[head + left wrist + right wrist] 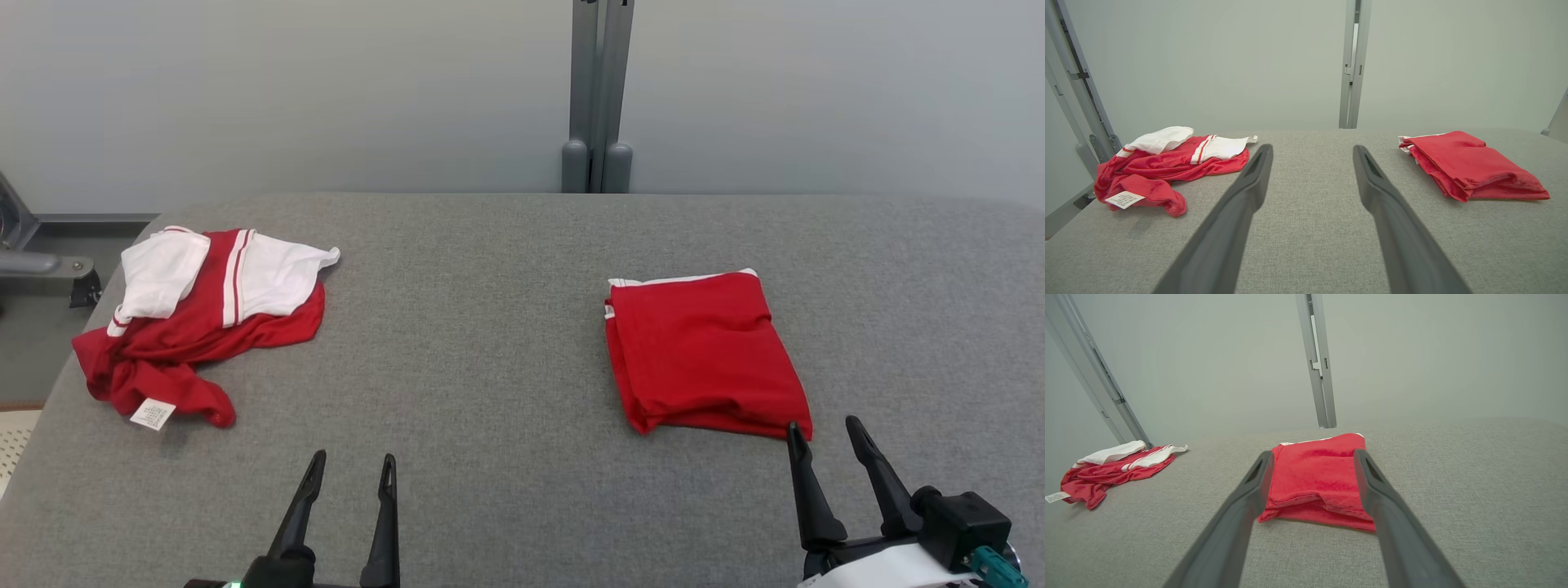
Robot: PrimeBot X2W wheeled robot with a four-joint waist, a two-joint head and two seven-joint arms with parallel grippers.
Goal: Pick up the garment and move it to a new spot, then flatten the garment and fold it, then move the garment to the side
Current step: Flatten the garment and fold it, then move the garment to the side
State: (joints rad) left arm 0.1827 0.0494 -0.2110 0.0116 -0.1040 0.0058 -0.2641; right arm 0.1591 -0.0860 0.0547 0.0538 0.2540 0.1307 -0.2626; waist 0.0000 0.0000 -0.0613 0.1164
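Observation:
A crumpled red and white garment [196, 327] [1167, 163] [1106, 469] lies at the table's far left, its white label facing up. At the right rests a red garment folded into a neat rectangle [702, 351] [1470, 163] [1314, 477]. My left gripper [353, 457] [1312, 149] hovers open over bare table near the front edge, between the two garments. My right gripper [822, 425] [1313, 453] is open too, its tips just short of the folded garment's near right corner and holding nothing.
The table [490, 327] is covered in grey fabric, with a rounded left edge close to the crumpled garment. A grey upright post [598, 98] stands behind the table's back edge. A metal frame part [41, 265] sits beyond the left edge.

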